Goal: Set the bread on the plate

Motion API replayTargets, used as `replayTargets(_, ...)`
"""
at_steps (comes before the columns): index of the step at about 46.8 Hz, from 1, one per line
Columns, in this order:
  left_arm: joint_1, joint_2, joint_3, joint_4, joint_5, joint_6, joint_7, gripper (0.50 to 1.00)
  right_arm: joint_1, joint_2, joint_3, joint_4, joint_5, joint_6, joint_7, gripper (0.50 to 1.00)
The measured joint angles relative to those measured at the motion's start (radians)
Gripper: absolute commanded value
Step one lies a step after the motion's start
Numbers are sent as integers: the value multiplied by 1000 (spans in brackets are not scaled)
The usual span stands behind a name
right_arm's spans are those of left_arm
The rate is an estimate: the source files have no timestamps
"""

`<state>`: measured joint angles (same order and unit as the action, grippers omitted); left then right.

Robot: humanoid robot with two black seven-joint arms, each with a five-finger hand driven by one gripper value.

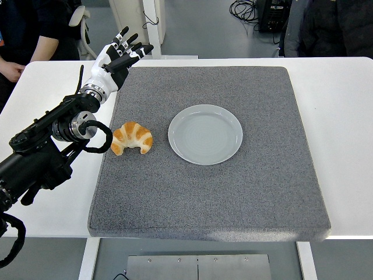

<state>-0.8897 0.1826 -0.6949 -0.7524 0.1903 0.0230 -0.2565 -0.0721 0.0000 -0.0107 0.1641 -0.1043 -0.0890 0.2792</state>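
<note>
A golden croissant (132, 138) lies on the grey mat (233, 204), just left of a pale grey plate (205, 134) that holds nothing. My left hand (121, 55) hovers above the mat's far left corner, well beyond the croissant, with its fingers spread and nothing in them. The left forearm runs down to the picture's lower left, passing beside the croissant. My right arm does not show.
The mat covers most of the white table (344, 116). A person (23, 35) stands at the far left corner, another at the top right. Cables lie on the floor behind the table.
</note>
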Motion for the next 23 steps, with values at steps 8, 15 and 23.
replayTargets(8,1,-1,16,0,3,0,-7,968,0,0,0,0,0,0,0,1000)
replayTargets(15,0,-2,41,0,4,1,-20,969,0,0,1,0,0,0,0,1000)
replayTargets(23,-6,-3,40,0,3,0,-19,969,0,0,0,0,0,0,0,1000)
